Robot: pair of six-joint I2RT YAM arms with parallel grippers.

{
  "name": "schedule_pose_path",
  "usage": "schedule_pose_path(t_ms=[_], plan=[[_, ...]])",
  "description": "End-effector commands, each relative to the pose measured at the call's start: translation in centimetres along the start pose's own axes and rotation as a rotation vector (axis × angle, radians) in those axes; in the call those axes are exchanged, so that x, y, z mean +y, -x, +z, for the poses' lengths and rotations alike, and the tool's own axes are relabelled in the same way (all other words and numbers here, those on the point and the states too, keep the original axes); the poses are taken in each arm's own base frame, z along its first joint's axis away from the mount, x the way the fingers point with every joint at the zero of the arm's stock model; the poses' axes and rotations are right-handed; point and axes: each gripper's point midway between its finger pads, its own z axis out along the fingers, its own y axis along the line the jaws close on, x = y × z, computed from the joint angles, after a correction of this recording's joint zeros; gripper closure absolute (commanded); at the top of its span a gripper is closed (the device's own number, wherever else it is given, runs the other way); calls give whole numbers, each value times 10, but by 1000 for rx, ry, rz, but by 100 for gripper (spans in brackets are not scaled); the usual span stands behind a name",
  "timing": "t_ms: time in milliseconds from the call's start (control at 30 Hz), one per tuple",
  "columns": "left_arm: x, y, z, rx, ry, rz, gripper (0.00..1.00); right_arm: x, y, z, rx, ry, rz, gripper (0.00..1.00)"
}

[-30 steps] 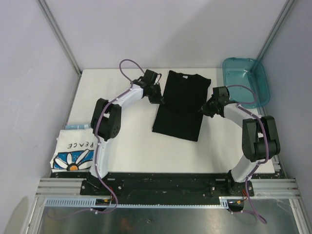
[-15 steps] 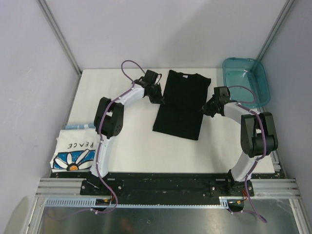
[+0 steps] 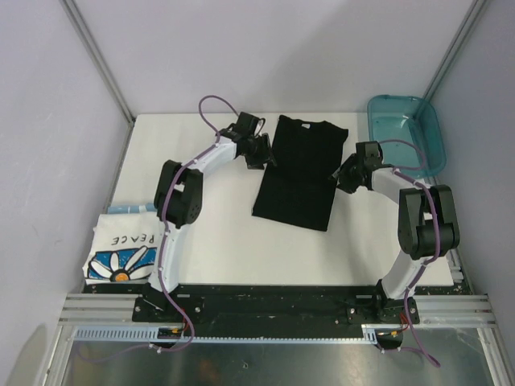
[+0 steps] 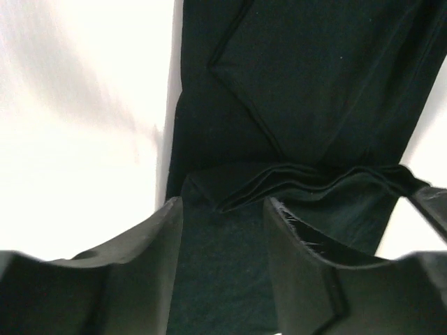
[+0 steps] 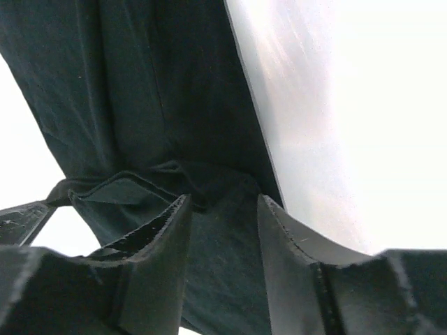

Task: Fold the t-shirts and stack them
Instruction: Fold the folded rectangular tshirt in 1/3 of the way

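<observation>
The black t-shirt (image 3: 298,173) lies flat on the white table (image 3: 217,233), folded into a long strip, collar to the rear. My left gripper (image 3: 262,153) sits at its left edge and my right gripper (image 3: 341,177) at its right edge. In the left wrist view the left gripper (image 4: 222,206) is open, and the black t-shirt (image 4: 314,77) with a bunched fold lies just past the fingertips. The right gripper (image 5: 223,202) is open too, over the black t-shirt (image 5: 126,91). The white t-shirt (image 3: 121,251), printed with a daisy and "PEACE", lies folded at the near left corner.
A teal translucent bin (image 3: 406,133) stands at the table's far right corner. Purple cables loop over both arms. Grey walls close in the table at the back and both sides. The arm bases sit on the metal rail (image 3: 273,310) at the near edge.
Both grippers, shut on the black shirt's side edges before, now stand open with the cloth released. The arms have hardly moved.
</observation>
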Motion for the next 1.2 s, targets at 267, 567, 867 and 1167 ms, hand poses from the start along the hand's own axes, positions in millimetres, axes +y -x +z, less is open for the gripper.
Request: schedule_pose_path(t_ms=[267, 567, 867, 1167], plan=[[-32, 16, -49, -70, -100, 124, 69, 77, 11, -39, -107, 122, -244, 77], [-30, -28, -30, 54, -124, 146, 100, 80, -24, -4, 17, 136, -316, 95], [-31, -24, -8, 69, -138, 150, 97, 73, -24, 26, 62, 96, -341, 98], [-12, 9, 26, 5, -76, 122, 84, 53, -12, 51, 76, 28, -333, 100]])
